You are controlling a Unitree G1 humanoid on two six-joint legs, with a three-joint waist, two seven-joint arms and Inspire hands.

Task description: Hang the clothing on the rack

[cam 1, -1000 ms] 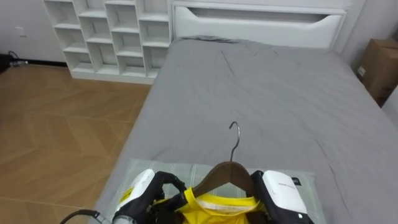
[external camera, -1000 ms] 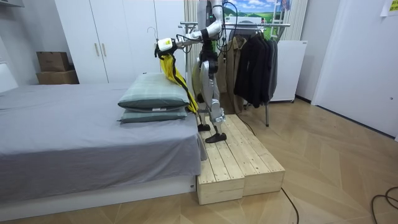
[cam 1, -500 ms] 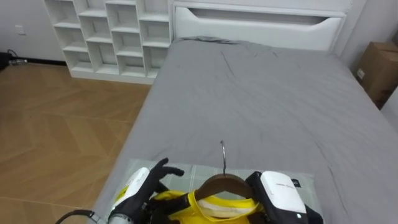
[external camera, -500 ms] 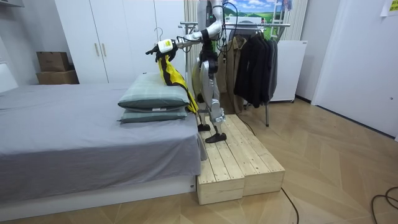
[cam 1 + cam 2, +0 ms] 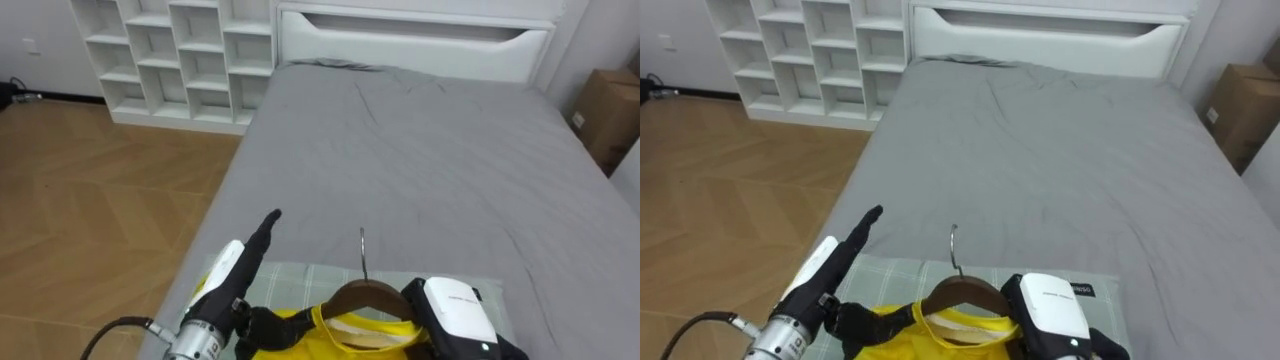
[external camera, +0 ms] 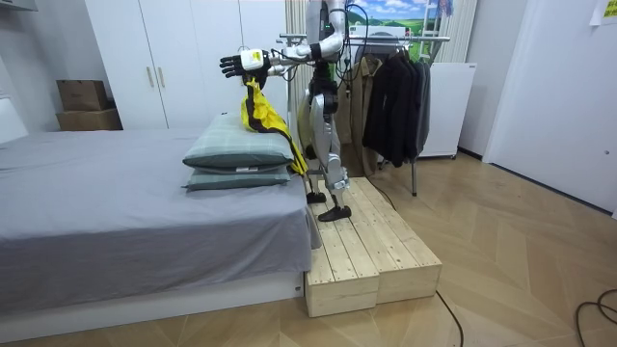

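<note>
While the left hand (image 5: 232, 276) spreads its fingers (image 5: 266, 227), the right hand (image 5: 455, 310) curls its own round the hanger (image 5: 360, 293).

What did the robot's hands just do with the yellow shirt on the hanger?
The left hand let go of the yellow shirt and rose, fingers straight, pointing out over the bed. The wooden hanger turned a little, its hook now edge-on. The right hand kept hold of the hanger, and the robot stayed on the wooden platform by the bed.
</note>
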